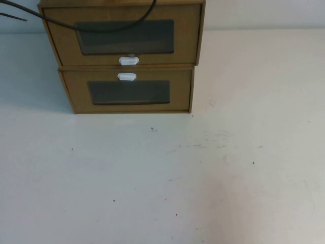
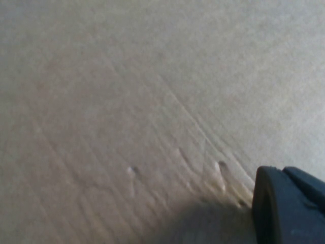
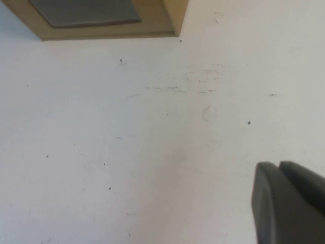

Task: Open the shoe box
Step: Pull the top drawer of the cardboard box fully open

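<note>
Two brown cardboard shoe boxes stand stacked at the back of the table. The upper box [image 1: 61, 35] and the lower box [image 1: 76, 91] each have a dark front window, and both fronts are closed. A white handle [image 1: 128, 61] sits at the upper front's bottom edge, another white handle [image 1: 127, 77] at the lower front's top edge. Neither arm appears in the high view. My left gripper [image 2: 282, 173] is shut and hangs close over a dented brown cardboard surface [image 2: 127, 101]. My right gripper [image 3: 279, 170] is shut above the bare table, a corner of the lower box [image 3: 172, 15] far ahead of it.
The white table [image 1: 203, 178] spreads out in front of and to the right of the boxes, marked with small dark specks. A black cable [image 1: 101, 29] hangs across the upper box's front from the top left.
</note>
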